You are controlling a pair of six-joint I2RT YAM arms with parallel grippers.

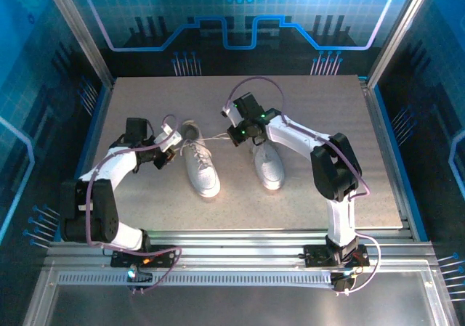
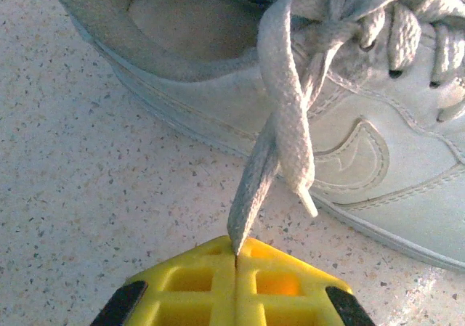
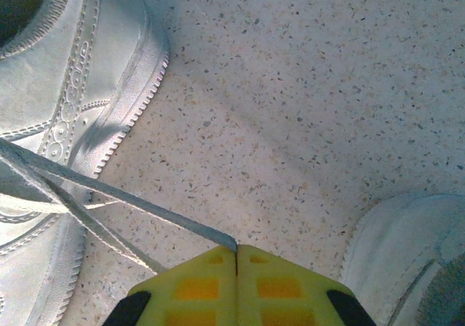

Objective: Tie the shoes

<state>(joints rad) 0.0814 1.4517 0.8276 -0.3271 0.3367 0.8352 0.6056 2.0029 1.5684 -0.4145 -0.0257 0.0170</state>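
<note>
Two white shoes lie side by side on the table, the left shoe (image 1: 201, 168) and the right shoe (image 1: 269, 165). My left gripper (image 1: 172, 146) sits just left of the left shoe's opening. In the left wrist view its yellow jaws (image 2: 236, 252) are shut on a white lace (image 2: 285, 123) that rises to the crossed laces on the shoe (image 2: 378, 159). My right gripper (image 1: 234, 133) hovers between the two shoes. It is shut (image 3: 236, 252) on the other lace (image 3: 145, 206), which runs taut back to the left shoe (image 3: 58, 86).
A loose lace tip (image 2: 309, 204) hangs beside the held strand. The right shoe's heel (image 3: 407, 246) lies close to my right gripper. Metal frame rails (image 1: 385, 166) border the speckled table (image 1: 131, 101), with open surface behind the shoes.
</note>
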